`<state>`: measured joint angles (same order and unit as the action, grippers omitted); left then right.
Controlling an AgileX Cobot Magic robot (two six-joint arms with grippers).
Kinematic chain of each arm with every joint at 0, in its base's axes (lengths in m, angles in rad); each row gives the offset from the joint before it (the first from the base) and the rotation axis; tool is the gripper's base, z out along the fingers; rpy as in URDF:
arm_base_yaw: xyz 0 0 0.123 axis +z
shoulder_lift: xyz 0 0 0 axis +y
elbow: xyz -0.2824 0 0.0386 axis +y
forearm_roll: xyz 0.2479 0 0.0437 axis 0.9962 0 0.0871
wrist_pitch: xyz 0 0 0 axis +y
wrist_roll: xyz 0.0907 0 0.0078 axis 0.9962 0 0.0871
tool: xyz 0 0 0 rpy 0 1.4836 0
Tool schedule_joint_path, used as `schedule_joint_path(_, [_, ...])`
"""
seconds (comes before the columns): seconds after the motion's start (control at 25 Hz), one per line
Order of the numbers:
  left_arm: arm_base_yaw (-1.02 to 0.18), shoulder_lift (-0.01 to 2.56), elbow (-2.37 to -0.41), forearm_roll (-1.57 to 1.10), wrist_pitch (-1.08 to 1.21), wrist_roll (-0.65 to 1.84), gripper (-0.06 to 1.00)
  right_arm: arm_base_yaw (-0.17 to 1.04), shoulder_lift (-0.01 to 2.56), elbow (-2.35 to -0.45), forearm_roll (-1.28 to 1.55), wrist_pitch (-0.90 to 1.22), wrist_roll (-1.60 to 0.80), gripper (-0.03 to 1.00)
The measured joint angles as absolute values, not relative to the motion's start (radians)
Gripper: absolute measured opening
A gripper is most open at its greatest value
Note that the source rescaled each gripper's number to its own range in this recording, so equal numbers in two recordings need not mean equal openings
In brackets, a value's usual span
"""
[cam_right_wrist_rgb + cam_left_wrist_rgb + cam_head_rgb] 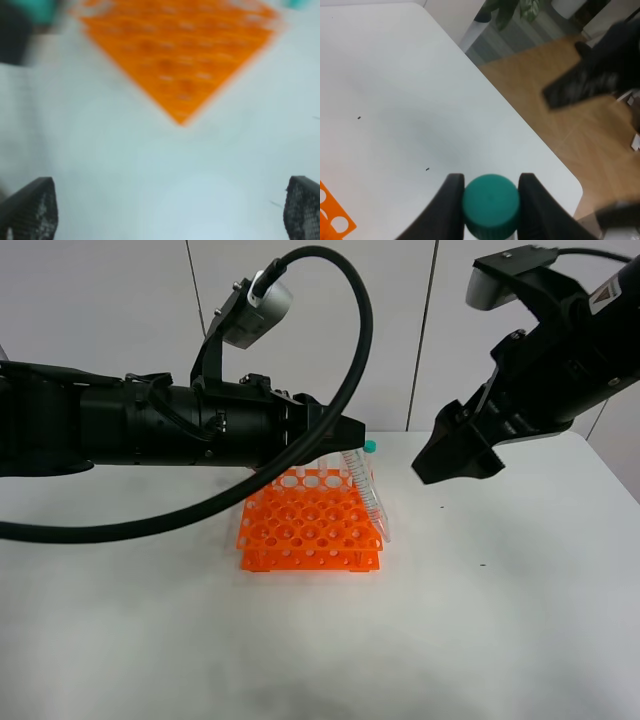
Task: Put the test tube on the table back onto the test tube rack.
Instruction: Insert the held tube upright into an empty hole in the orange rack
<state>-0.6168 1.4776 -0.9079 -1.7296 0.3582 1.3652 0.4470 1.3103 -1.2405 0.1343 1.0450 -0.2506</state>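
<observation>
My left gripper [355,445] is shut on the test tube [368,490], gripping it just below its teal cap [491,204]. The clear tube hangs tilted, its tip down by the right edge of the orange test tube rack [310,520] on the white table [480,620]. In the left wrist view the cap sits between the two fingers [447,200]. My right gripper [455,455] is open and empty, above the table to the right of the rack. The right wrist view shows the blurred rack [180,55] ahead of its spread fingertips [30,207].
Other tubes stand in the rack's back rows [325,472], partly hidden by my left arm. The table's right edge and rounded corner [570,192] show in the left wrist view, with wooden floor [560,90] beyond. A grey panelled wall stands behind.
</observation>
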Motion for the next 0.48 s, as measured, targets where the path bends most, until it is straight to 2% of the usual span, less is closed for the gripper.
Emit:
schedule_joint_path(0.16, [-0.617, 1.478, -0.908, -1.73, 0.356, 1.365, 0.0, 0.415, 1.339, -1.248, 0.018, 1.044, -0.152, 1.0])
schedule_joint_path(0.48, [-0.617, 1.478, -0.908, -1.73, 0.355, 1.365, 0.0, 0.171, 1.455, -1.248, 0.044, 1.037, -0.159, 1.0])
